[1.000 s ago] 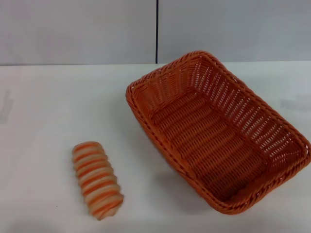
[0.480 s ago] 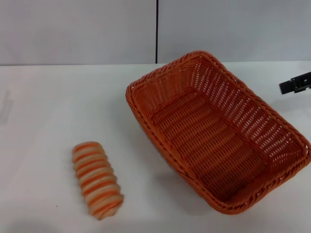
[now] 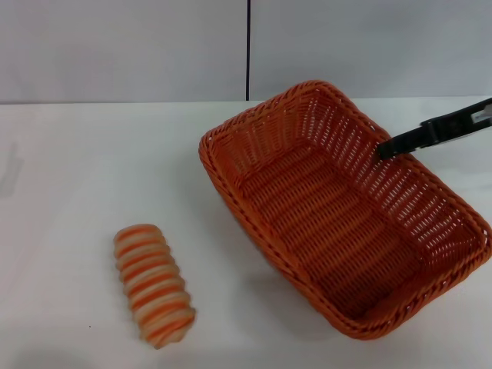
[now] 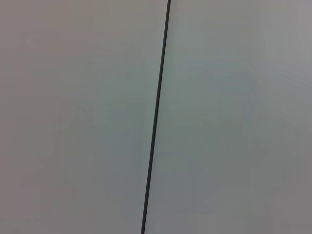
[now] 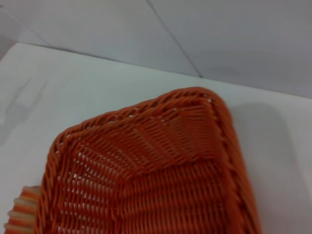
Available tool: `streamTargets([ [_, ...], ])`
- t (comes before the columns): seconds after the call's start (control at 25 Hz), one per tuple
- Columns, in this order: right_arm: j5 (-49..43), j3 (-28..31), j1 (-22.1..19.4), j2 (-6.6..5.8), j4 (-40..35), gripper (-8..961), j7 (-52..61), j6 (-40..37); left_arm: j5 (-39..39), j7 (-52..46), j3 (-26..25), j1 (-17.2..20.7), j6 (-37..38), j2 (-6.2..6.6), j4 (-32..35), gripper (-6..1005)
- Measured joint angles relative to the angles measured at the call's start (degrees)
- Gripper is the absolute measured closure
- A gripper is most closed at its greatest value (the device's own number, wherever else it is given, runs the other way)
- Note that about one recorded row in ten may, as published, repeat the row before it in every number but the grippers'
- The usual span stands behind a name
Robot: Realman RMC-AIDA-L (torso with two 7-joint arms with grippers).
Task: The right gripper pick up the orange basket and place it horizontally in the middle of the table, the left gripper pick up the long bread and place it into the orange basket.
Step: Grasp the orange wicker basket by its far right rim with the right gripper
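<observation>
The orange basket point(image 3: 346, 215) lies at an angle on the right half of the white table point(image 3: 92, 169), open side up and empty. My right gripper point(image 3: 386, 149) reaches in from the right edge, its black tip over the basket's far right rim. The right wrist view looks down into the orange basket point(image 5: 161, 170) and catches an end of the long bread point(image 5: 19, 214). The long bread point(image 3: 152, 284), striped orange and cream, lies on the table at the front left, apart from the basket. My left gripper is out of view.
A pale grey wall point(image 3: 123, 46) with a vertical black seam point(image 3: 248, 46) stands behind the table. The left wrist view shows only that wall point(image 4: 73, 117) and seam point(image 4: 156, 117).
My right gripper has come in from the right edge and moved left, from beside the basket to over its far right rim. Basket and bread have not moved.
</observation>
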Motion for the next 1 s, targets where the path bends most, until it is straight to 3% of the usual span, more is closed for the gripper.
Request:
streamTargets([
  [0.4, -0.20, -8.50, -0.14, 1.92, 1.57, 492, 3.30, 7.10, 0.00, -0.08, -0.04, 0.58, 2.21, 0.10, 0.06, 219],
  [0.88, -0.01, -9.99, -2.80, 3.82, -4.23, 516, 2.78, 9.68, 0.00, -0.68, 0.01, 0.86, 2.97, 0.10, 0.18, 220],
  [1.0, 0.03, -10.04, -3.69, 4.76, -6.86, 644, 2.19, 9.43, -0.01, -0.76, 0.00, 0.86, 3.10, 0.10, 0.18, 220],
])
